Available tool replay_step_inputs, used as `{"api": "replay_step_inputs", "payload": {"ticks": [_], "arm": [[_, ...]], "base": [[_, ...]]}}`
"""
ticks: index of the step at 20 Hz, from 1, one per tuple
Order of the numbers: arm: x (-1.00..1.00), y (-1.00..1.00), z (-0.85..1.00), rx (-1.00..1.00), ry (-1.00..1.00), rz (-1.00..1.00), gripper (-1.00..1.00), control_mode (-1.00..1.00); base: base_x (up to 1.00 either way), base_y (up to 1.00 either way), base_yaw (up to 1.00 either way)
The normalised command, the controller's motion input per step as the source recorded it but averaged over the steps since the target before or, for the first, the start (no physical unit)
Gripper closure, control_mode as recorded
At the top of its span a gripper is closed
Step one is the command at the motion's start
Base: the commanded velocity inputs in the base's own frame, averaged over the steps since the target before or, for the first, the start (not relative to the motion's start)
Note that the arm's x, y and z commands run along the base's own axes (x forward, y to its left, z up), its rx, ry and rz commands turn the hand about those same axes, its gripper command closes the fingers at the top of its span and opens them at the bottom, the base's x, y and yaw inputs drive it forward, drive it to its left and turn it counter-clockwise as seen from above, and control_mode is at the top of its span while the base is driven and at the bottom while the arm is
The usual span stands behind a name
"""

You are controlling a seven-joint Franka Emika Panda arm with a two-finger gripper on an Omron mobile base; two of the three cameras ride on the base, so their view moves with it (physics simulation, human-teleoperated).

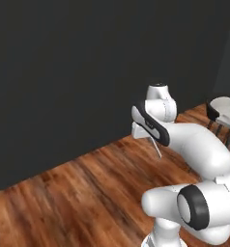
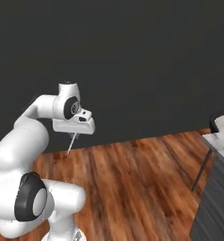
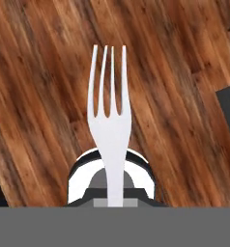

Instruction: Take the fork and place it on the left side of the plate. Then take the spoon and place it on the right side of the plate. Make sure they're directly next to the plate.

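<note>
The gripper [image 2: 72,134] has its jaws clamped on the fork [image 3: 107,128], which hangs prongs-down above the wooden floor [image 1: 88,193] at centre-left of the right base view. The pick-up looks done; setting the fork left of the plate, and the whole spoon step, remain.

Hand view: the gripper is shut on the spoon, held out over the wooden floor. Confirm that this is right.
Not quite. The gripper is shut on the fork, not a spoon: the hand view shows four prongs at its head. The rest stands: it is held out over the wooden floor.
</note>
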Motion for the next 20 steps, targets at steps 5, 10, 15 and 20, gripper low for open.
{"api": "replay_step_inputs", "payload": {"ticks": [5, 10, 15, 20], "arm": [[0.0, 0.0, 0.0, 0.0, 0.0, 0.0, 1.0, 1.0], [0.0, 0.0, 0.0, 0.0, 0.0, 0.0, 1.0, 1.0], [0.0, 0.0, 0.0, 0.0, 0.0, 0.0, 1.0, 1.0], [0.0, 0.0, 0.0, 0.0, 0.0, 0.0, 1.0, 1.0]], "base": [[1.0, 0.85, -0.57], [1.0, 0.74, -0.54], [1.0, 0.69, -0.54], [1.0, 0.68, -0.55]]}}
